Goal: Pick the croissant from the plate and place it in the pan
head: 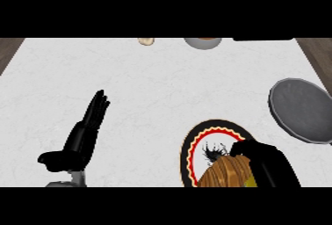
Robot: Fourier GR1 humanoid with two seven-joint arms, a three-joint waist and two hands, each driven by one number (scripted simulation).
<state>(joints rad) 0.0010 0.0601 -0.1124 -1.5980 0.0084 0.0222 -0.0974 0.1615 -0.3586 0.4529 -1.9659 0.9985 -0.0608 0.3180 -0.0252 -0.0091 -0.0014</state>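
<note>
Golden croissant (225, 172) is clasped on the plate (194, 145) by the curled right hand (269, 162); the pan (303, 110) lies up-right. Left hand (84, 132) is held spread, far off.

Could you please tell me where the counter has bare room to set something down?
The white marble counter is bare across its middle, between the open left hand, the grey round pan and the small items at the far edge. It is crowded near right: the right hand covers the croissant on the black-rimmed plate.
</note>
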